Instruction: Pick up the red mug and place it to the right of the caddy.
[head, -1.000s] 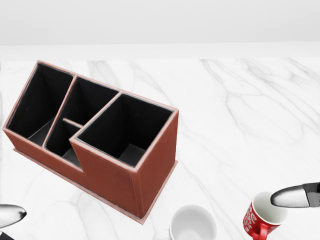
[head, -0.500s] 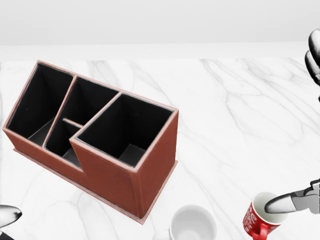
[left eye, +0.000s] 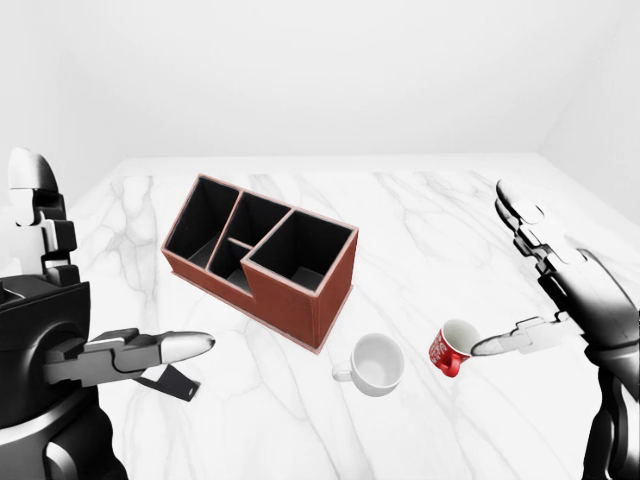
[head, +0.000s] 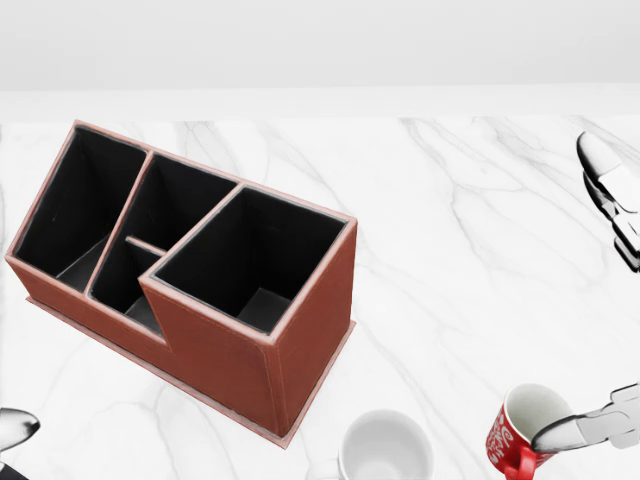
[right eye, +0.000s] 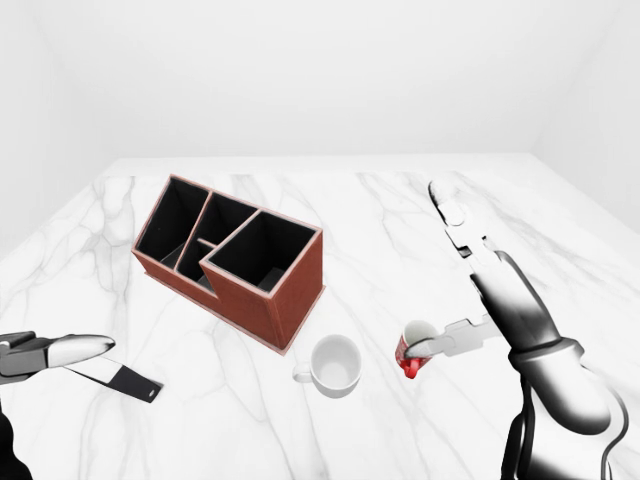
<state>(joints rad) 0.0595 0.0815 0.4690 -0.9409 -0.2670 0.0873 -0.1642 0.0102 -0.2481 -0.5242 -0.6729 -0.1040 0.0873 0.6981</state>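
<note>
The right hand (left eye: 520, 290) has dropped lower: one finger now lies across the red mug's (head: 522, 432) rim, the others spread wide above, gripping nothing. The mug stands on the worktop (head: 480, 220), right of the white mug (head: 385, 450), below the caddy (head: 190, 275). A grasp looks imminent.

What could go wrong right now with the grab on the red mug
The right hand is open, with one finger at the rim of the red mug and nothing closed round it, so a nudge may tip or slide it. The white mug sits just to its left in the left-eye view and could get bumped.
</note>
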